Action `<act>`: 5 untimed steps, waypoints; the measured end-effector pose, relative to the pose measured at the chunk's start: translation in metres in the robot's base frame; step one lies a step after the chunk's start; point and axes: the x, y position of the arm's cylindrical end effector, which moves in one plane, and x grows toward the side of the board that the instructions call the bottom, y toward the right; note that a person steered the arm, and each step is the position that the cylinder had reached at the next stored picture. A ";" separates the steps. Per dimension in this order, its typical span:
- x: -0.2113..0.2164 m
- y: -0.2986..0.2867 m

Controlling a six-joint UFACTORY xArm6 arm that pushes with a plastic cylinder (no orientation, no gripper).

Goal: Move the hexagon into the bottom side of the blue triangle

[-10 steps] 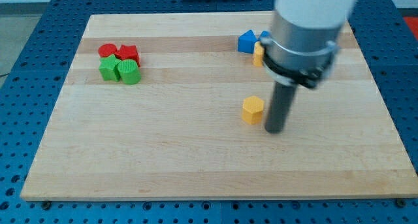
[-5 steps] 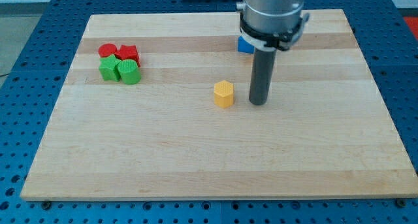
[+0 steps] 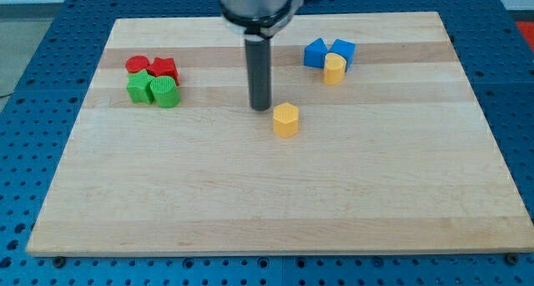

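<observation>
Standing our tip (image 3: 261, 109), a bare rod holding nothing, just upper-left of the yellow hexagon (image 3: 285, 119): placed to shove it toward the blue triangle (image 3: 314, 52).

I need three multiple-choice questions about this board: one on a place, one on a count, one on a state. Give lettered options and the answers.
1. My tip stands where relative to the yellow hexagon?
A. its upper left
B. its lower right
C. on top of it

2. How many blue blocks are there?
A. one
B. two
C. four

3. The yellow cylinder and the blue blocks are:
A. far apart
B. stacked
C. close together

Answers: 1 A, the rod ends left and slightly above. 2 B, blue triangle and blue cube. 3 C, it sits right below them.
</observation>
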 end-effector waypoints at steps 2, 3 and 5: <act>0.070 -0.002; 0.056 0.040; -0.052 0.023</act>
